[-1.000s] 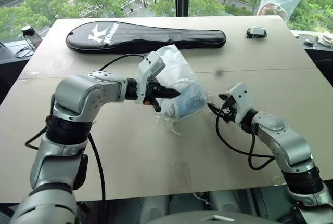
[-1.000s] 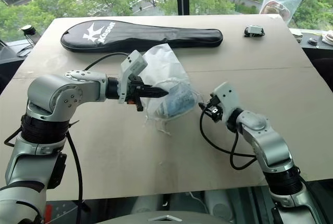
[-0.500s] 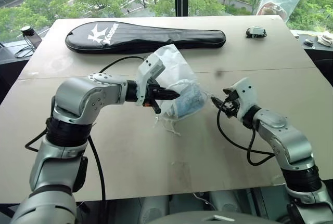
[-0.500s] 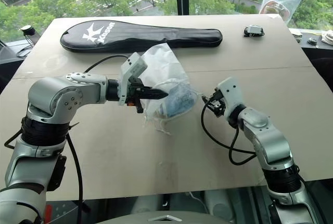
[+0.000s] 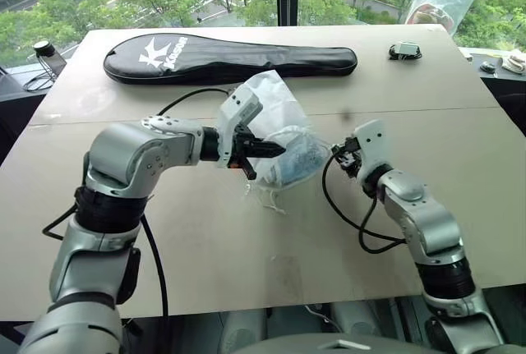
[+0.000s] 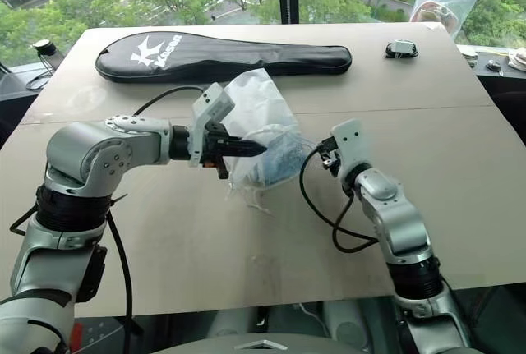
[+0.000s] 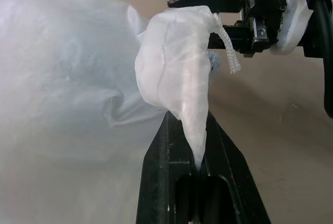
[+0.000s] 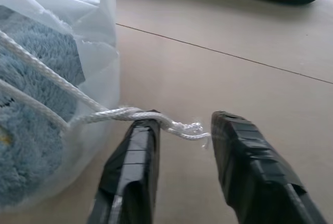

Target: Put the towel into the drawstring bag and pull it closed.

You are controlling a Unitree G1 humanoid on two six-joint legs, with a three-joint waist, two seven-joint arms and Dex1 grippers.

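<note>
The translucent white drawstring bag [image 5: 275, 112] stands bunched at mid-table, and the light-blue towel [image 5: 301, 159] shows through its lower right side. My left gripper [image 5: 276, 150] is shut on a pinch of the bag's thin fabric [image 7: 177, 78], holding it up. In the right wrist view the towel [image 8: 31, 146] lies inside the bag, and a white cord [image 8: 130, 114] runs out of the mouth. My right gripper [image 5: 335, 157] sits at the bag's right side; its fingers stand apart, and the cord's frayed end lies across one fingertip [image 8: 138, 130] into the gap.
A long black racket case [image 5: 230, 57] lies across the table's far side. A small dark object [image 5: 405, 51] sits at the far right, and a clear zip bag [image 5: 440, 5] leans at the window. Loose cord ends [image 5: 265, 196] trail under the bag.
My right gripper has moved left to the bag's mouth, and its fingers have narrowed around the cord end. The left gripper and the bag have stayed put.
</note>
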